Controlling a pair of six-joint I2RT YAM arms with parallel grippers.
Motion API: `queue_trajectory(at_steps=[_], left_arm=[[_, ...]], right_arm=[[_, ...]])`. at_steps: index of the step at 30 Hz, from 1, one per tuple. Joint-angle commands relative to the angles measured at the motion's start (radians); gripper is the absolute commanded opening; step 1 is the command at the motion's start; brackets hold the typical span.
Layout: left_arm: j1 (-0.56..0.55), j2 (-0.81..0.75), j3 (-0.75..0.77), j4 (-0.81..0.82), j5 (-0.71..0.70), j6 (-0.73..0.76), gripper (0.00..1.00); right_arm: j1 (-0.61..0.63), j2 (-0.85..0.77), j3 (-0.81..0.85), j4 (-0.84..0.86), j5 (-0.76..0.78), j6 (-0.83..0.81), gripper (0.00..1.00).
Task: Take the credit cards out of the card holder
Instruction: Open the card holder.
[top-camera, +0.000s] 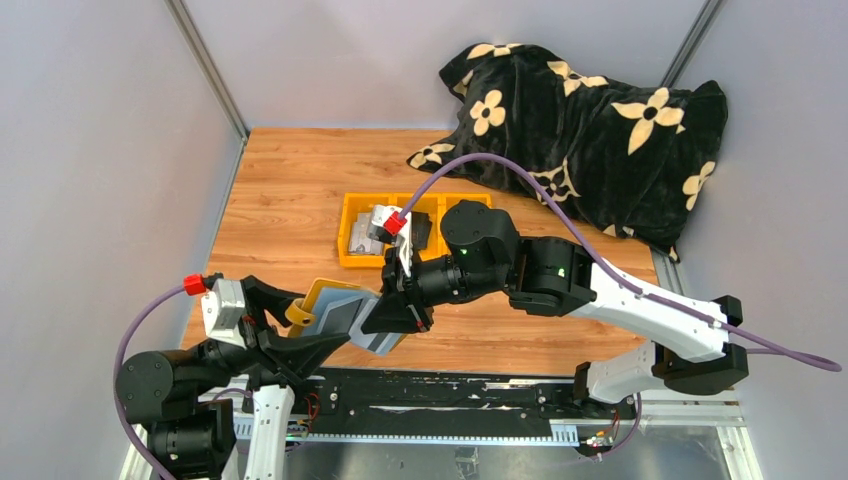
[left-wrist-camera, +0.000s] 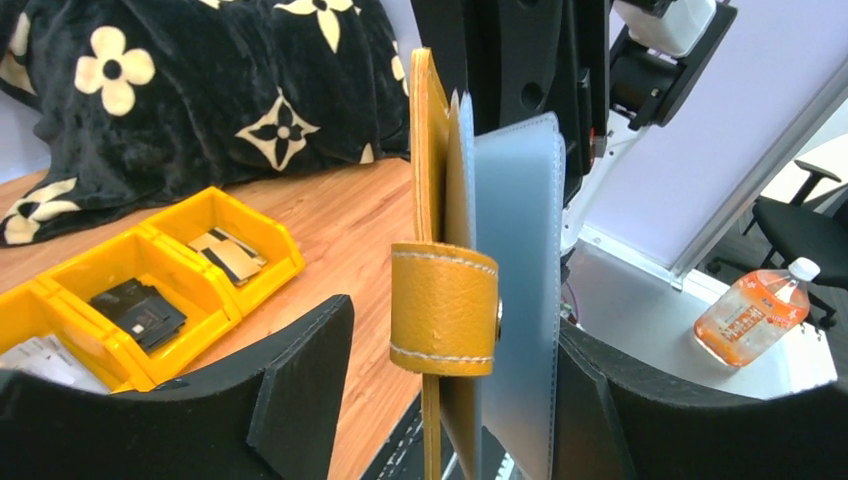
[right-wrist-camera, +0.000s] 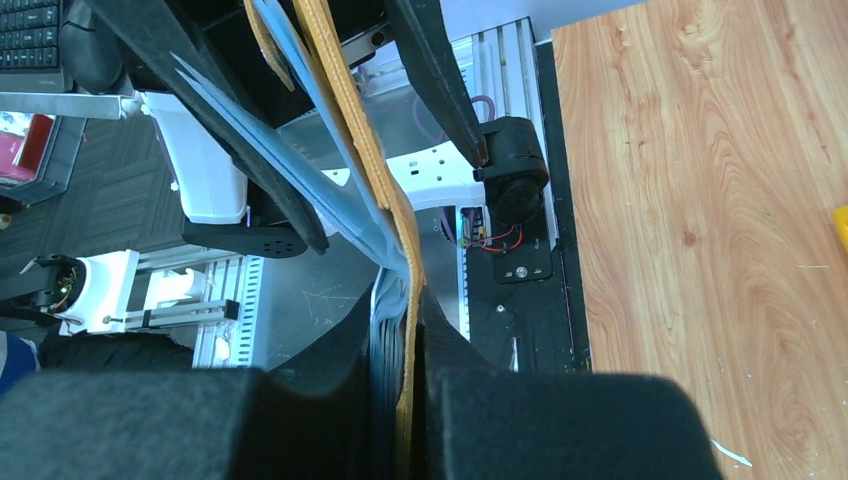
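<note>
Mustard-yellow stitched leather forms the outer shell of the card holder (top-camera: 345, 312). Its inner leaves are smooth, matt grey-blue sheet, and a leather strap loop (left-wrist-camera: 445, 310) with pale stitching wraps one edge. You will find the holder held in the air over the near edge of the wooden table (top-camera: 290, 200), between the two arms and clear of the yellow tray (top-camera: 360, 264).

In the overhead view it lies spread, grey-blue faces turned upward. Its long axis runs from the left gripper (top-camera: 318, 335) across to the right gripper (top-camera: 400, 318), sloping slightly toward the near side. In the left wrist view it stands on edge with the leaves fanned apart.

The right gripper is clamped on the card holder: its black padded fingers (right-wrist-camera: 300, 420) press together on the mustard shell and the grey-blue leaves. The left gripper's jaws stand apart, one to each side of the holder. A clear gap shows on the shell side; on the leaf side you cannot tell whether the finger touches.

Credit cards (left-wrist-camera: 228, 256), thin pale rectangles with black stripes, lie flat in an end compartment of the tray. A flat black item (left-wrist-camera: 140, 310) lies in the middle compartment. You cannot tell whether any cards sit inside the holder
</note>
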Motion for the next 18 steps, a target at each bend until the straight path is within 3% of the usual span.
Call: queue_trajectory(at_steps=[1,8,18], left_arm=[[0.003,-0.016,0.003,-0.076,0.018,0.113,0.65],[0.003,-0.014,0.039,-0.082,-0.076,0.143,0.47],[0.003,-0.001,0.094,-0.072,-0.148,0.123,0.42]], right_arm=[[-0.011,-0.029,0.037,0.021,0.003,0.025,0.00],[-0.010,-0.047,0.013,0.035,-0.016,0.032,0.00],[-0.011,-0.075,-0.034,0.055,-0.061,0.027,0.00]])
